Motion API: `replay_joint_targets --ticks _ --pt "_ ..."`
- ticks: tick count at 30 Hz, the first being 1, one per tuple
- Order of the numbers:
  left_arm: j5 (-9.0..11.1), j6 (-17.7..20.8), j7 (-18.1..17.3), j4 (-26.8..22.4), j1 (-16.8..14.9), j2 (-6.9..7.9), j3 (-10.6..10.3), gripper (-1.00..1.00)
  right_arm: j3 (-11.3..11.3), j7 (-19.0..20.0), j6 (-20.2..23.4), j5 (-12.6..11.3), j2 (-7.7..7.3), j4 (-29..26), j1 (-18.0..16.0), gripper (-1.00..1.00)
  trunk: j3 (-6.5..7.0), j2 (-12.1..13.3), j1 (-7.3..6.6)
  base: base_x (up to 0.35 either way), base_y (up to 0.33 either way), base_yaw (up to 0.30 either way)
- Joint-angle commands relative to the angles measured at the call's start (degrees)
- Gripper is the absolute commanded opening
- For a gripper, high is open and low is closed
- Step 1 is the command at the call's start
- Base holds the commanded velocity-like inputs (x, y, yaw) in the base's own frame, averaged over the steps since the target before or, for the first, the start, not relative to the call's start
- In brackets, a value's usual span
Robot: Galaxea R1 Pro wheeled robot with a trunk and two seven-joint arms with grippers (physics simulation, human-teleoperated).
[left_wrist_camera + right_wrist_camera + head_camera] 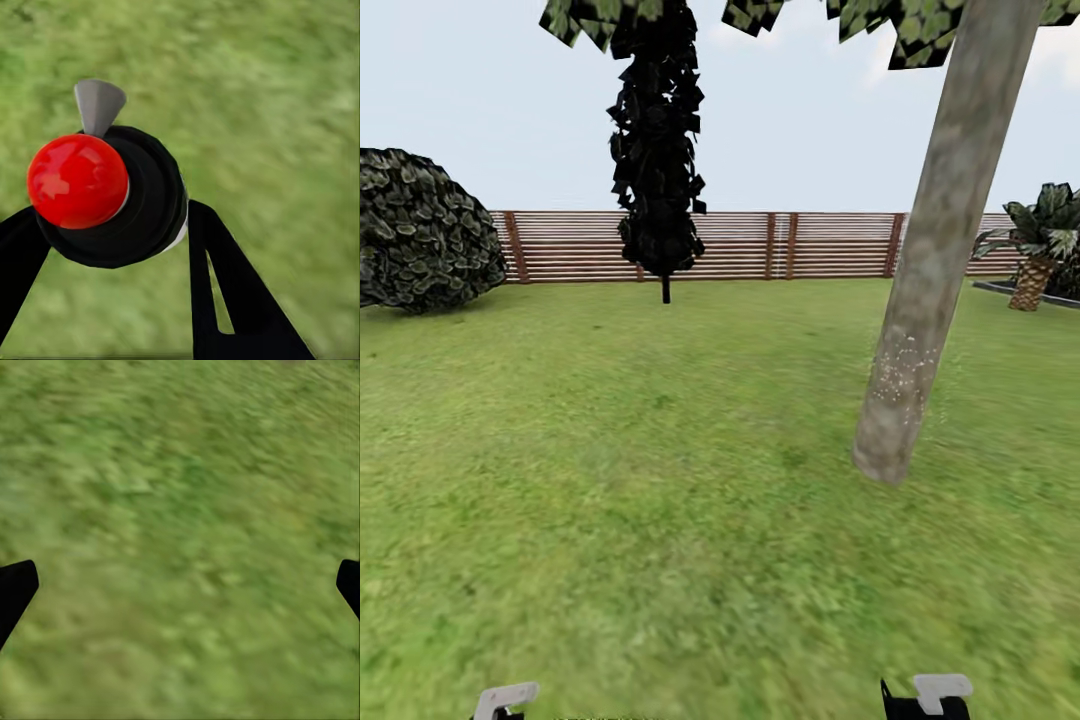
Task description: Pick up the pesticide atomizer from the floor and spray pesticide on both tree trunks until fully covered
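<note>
Left end effector (112, 247) is clamped round the pesticide atomizer (105, 191), right end effector (180, 585) spread wide and empty over the grass (610, 500), white specks dot only a low patch of the tree trunk (940, 230) ahead-right, so I'd sweep the nozzle upward.

Blotchy green lawn (610, 480), brown slatted fence (760, 245), rounded bush (420, 230), pale sky (490, 90)
</note>
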Motion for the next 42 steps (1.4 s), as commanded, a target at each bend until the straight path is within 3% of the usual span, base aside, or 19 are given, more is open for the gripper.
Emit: replay_joint_targets --ticks 1,42 --pt "0.29 -0.14 0.65 0.01 -0.04 0.02 -0.52 -1.00 -0.48 0.10 -0.28 0.55 0.02 0.04 -0.05 1.00 0.00 -0.02 -0.01 -0.004 0.003 0.244" --pt "0.29 -0.14 0.65 0.01 -0.04 -0.07 -0.53 -1.00 -0.49 0.15 -0.28 0.55 0.02 0.00 -0.05 1.00 2.20 -0.02 -0.01 0.000 0.000 0.237"
